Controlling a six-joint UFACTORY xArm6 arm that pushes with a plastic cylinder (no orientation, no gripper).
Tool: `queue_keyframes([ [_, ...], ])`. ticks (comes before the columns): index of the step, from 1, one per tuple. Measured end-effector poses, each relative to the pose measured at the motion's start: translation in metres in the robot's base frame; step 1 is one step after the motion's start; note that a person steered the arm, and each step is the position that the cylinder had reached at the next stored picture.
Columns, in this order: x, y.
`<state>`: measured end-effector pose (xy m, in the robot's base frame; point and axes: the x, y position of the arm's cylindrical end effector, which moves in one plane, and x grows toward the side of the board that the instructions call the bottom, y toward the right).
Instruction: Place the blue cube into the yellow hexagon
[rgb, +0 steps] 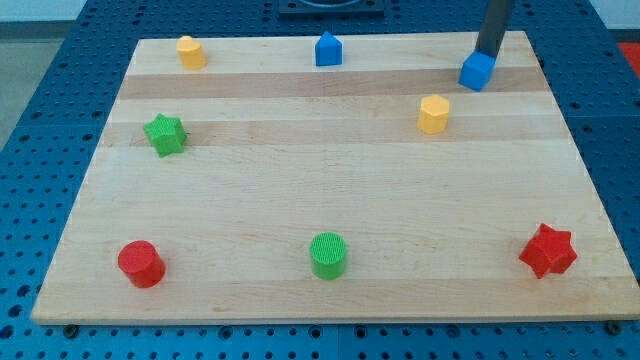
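Note:
The blue cube (477, 71) sits near the view's top right of the wooden board (330, 200). My tip (487, 56) is right behind it, at its upper right edge, seemingly touching it. The yellow hexagon (433, 114) lies below and to the left of the cube, a short gap apart.
A second yellow block (191, 51) sits at the top left and a blue house-shaped block (328, 49) at the top middle. A green star (165, 134) is at the left. A red cylinder (141, 264), a green cylinder (328, 255) and a red star (547, 251) line the bottom.

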<state>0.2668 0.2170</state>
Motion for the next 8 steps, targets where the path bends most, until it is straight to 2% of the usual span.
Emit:
queue_keyframes([
  [2,0.036,-0.014],
  [6,0.054,-0.084],
  [8,0.055,-0.096],
])
